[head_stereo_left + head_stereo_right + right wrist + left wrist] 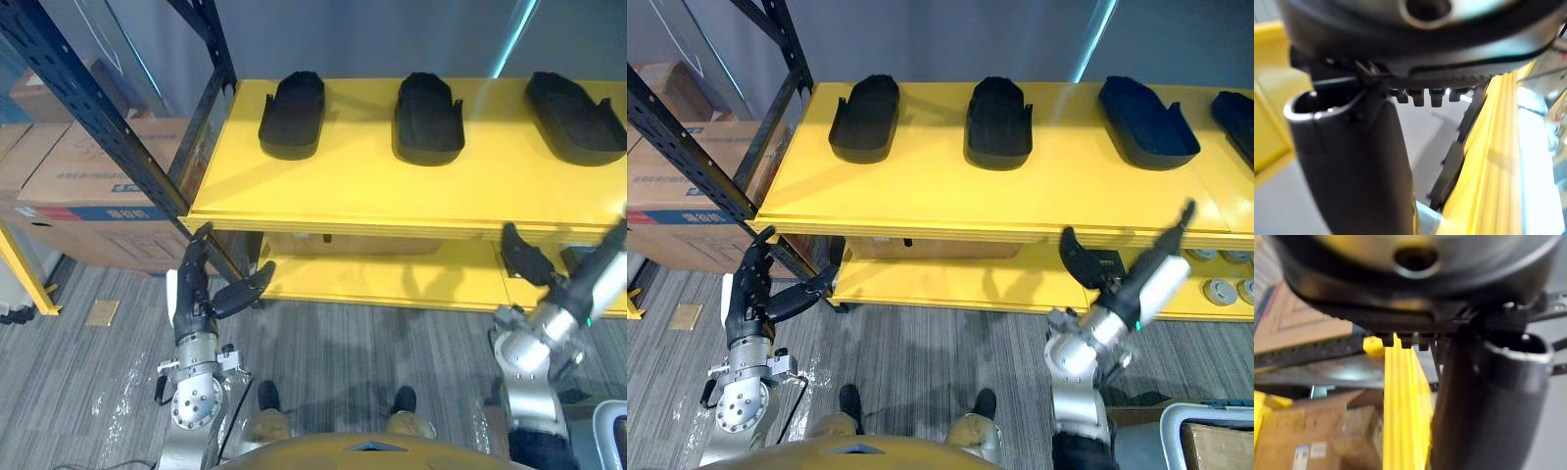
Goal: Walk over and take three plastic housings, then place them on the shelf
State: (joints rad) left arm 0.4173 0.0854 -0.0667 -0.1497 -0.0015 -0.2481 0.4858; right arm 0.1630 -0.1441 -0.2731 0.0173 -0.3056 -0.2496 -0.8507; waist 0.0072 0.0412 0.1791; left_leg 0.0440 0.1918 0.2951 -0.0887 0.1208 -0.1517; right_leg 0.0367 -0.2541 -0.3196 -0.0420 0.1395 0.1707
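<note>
Far left of the yellow shelf board [392, 186] sit brown cardboard boxes [93, 171], and a dark blue steel upright [108, 127] slants down to the board's left corner. My left hand [196, 289] is up, below and in front of that corner. Its fingers are straight and spread, the thumb is angled out toward the board, and there is nothing in it.

Now the top of the board. There are three hollow shells in a row toward its back edge, well apart, all matte black with the open side up, rounded at one end and flaring wider at the other. The left black plastic housing [292, 115] lies nearest the left corner. The middle black plastic housing [428, 117] lies square at mid-board. The right black plastic housing [575, 116] lies turned at an angle.

My right hand [526, 257] hangs just under the board's front edge on the right. Its fingers are stretched straight, the thumb stands apart, and it holds nothing. At the board's far right end lies a fourth black housing [1236, 119], partly cut off.
</note>
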